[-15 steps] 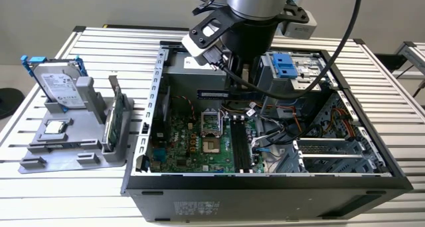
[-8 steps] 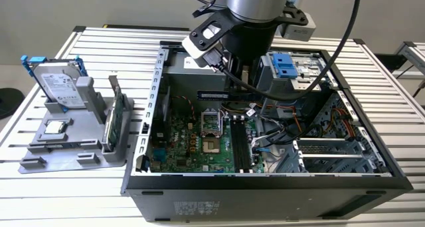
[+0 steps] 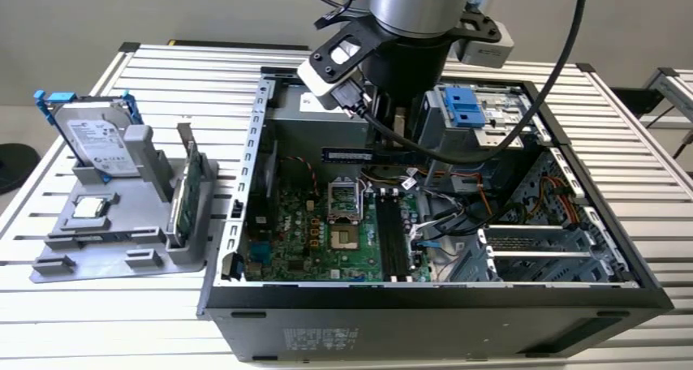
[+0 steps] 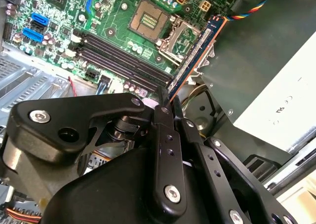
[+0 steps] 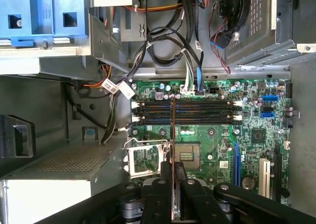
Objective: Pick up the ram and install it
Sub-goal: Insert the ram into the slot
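While over the motherboard (image 4: 114, 30), the pincer (image 4: 169, 99) clamps the ram (image 4: 195, 53), seemingly above the slots (image 4: 118, 57).

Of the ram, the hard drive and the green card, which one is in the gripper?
The ram: the gripper holds it over the motherboard. The hard drive and green card stand on the grey holder outside the case.

Illumination is diffuse and comes from overhead. In the exterior view the white slatted metal table (image 3: 162, 70) reads bright, and the open black steel computer case (image 3: 433, 321) holds soft shadow inside. In the second wrist view the pale grey power-supply box (image 4: 281, 86) nears overexposure. The matte black gripper (image 4: 165, 98), clamped on the slim dark blue-black ram (image 4: 195, 54), shows small glints on its screws. The green motherboard (image 5: 207, 135) is evenly lit.
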`<state>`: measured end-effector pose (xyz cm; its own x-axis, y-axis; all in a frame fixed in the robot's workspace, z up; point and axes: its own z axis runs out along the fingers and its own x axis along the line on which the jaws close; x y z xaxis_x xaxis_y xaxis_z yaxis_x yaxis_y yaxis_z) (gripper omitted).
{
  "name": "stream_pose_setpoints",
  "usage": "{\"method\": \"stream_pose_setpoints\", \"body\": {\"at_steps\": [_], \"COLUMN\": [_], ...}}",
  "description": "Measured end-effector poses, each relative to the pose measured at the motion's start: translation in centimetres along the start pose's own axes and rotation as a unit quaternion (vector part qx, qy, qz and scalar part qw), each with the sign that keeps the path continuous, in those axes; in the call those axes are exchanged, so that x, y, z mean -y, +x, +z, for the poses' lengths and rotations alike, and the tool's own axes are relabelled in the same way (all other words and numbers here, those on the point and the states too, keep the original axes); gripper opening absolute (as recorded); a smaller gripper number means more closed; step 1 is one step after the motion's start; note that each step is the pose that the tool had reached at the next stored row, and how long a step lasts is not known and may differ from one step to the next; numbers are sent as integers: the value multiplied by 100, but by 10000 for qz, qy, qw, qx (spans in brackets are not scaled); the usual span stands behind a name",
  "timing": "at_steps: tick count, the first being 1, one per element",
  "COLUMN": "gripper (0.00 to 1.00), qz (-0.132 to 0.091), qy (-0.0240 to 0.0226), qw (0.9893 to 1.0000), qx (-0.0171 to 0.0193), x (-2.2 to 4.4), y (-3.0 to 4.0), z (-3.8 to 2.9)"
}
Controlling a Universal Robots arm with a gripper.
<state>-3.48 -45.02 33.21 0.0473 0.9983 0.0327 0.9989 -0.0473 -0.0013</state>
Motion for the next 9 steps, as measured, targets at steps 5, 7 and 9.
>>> {"method": "stream_pose_setpoints", "body": {"at_steps": [5, 7, 9], "gripper": [0, 0, 0], "qz": [0, 0, 0], "qy": [0, -1, 0], "qw": [10000, 10000, 10000], "qx": [0, -1, -1], "x": [0, 0, -1], "y": [4, 7, 12], "z": [12, 21, 28]}}
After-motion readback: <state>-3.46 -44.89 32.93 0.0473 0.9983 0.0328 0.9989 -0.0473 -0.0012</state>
